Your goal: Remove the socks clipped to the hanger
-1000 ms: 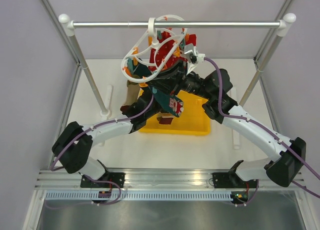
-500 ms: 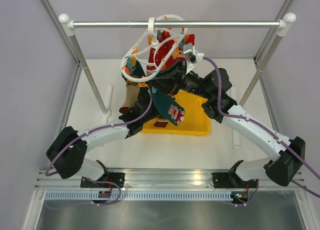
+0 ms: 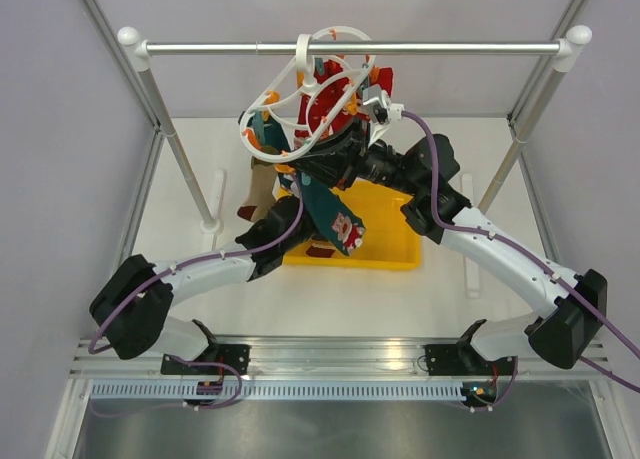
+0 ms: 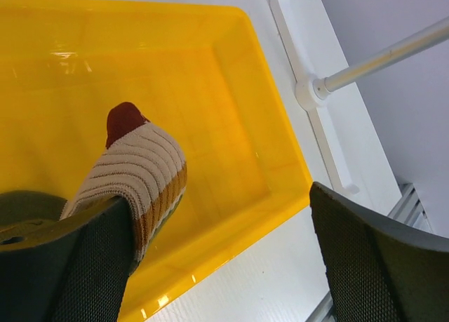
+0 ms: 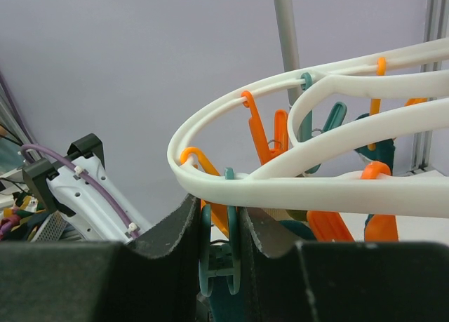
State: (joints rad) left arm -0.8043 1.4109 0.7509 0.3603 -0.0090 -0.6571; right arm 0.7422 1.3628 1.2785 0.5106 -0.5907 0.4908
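- The left gripper (image 4: pixel 217 199) is seen with its fingers spread wide above the yellow tray (image 4: pixel 231 90). Nothing is clamped, and the beige striped sock (image 4: pixel 140 171) hangs against one finger.
- Before any pull, that sock should be centred between the fingers and pinched well up its body.
- The hanger (image 5: pixel 280 189) ring lies just above the right gripper (image 5: pixel 217 210), which is pressed together on a teal peg (image 5: pixel 217 266).
- The squeeze should be kept firm so that the teal sock (image 3: pixel 335 217), hanging just below over the tray, can be freed.
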